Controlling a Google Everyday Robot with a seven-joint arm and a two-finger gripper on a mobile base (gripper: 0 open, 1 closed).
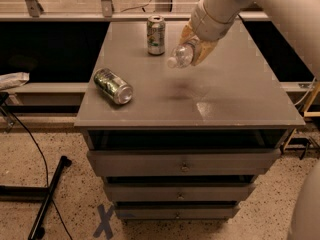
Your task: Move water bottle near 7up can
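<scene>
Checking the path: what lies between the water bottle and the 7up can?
Only bare tabletop, per the camera view; the pincer holds the water bottle above it.

From where I stand, no word or number can be read anywhere. The upright can (156, 35) at the back of the table (240, 99) has pale silvery-green print, but no letters come clear. The lying can (113, 86) shows only a dark green and silver pattern. The bottle (183, 54) is held above the table by the gripper (196, 46), jaws closed on it, and its label cannot be read. A blue X (104, 221) marks the floor before the drawers.
</scene>
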